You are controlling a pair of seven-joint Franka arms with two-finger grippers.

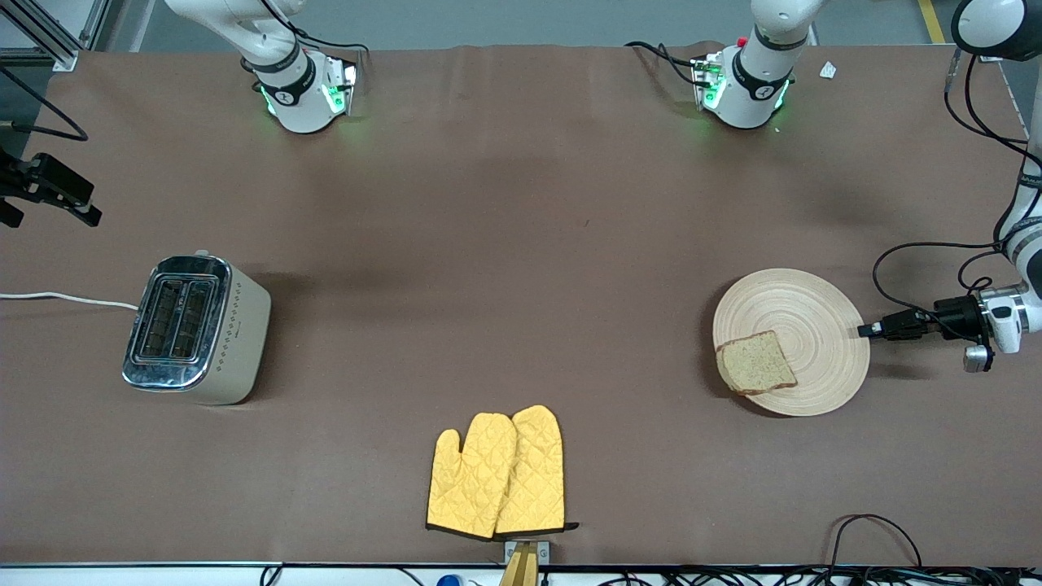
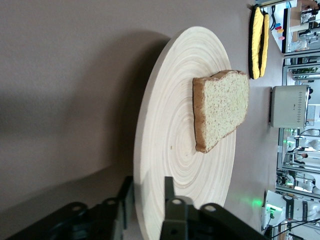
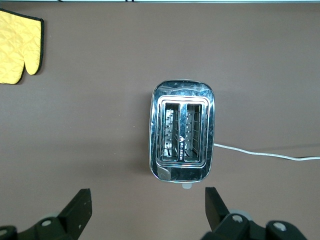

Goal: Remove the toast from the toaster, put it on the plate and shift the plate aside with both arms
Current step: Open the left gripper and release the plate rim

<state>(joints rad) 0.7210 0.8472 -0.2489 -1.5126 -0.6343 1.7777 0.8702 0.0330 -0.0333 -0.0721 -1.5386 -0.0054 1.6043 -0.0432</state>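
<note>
I had the left claw [image 1: 864,330] low at the plate's [image 1: 802,313] edge toward the left arm's end of the tabletop [image 1: 505,244]. Through the left wrist view, its two fingers [image 2: 169,190] straddled the plate [image 2: 170,150] rim, one above the wood and one below it, but I could not tell whether they were pinching the rim or standing just clear of it. The plate sat flat on the brown tabletop, its ring grooves plain to see.

The toast [image 1: 757,362] lay on the plate, on the side facing the toaster, with one corner reaching the plate's rim. In the left wrist view the toast [image 2: 220,107] showed its pale crumb face up and a darker crust around it.

My right claw [image 1: 49,191] hung in the air over the toaster's [image 1: 195,330] end of the tabletop, and I saw its fingers [image 3: 77,210] spread wide apart with nothing between them; that arm was waiting. Below it the toaster [image 3: 182,132] stood with both slots empty, its white cord [image 3: 265,154] trailing off across the cloth.

A pair of yellow oven mitts [image 1: 498,474] lay near the front edge, about midway between the toaster and the plate, well apart from both.
</note>
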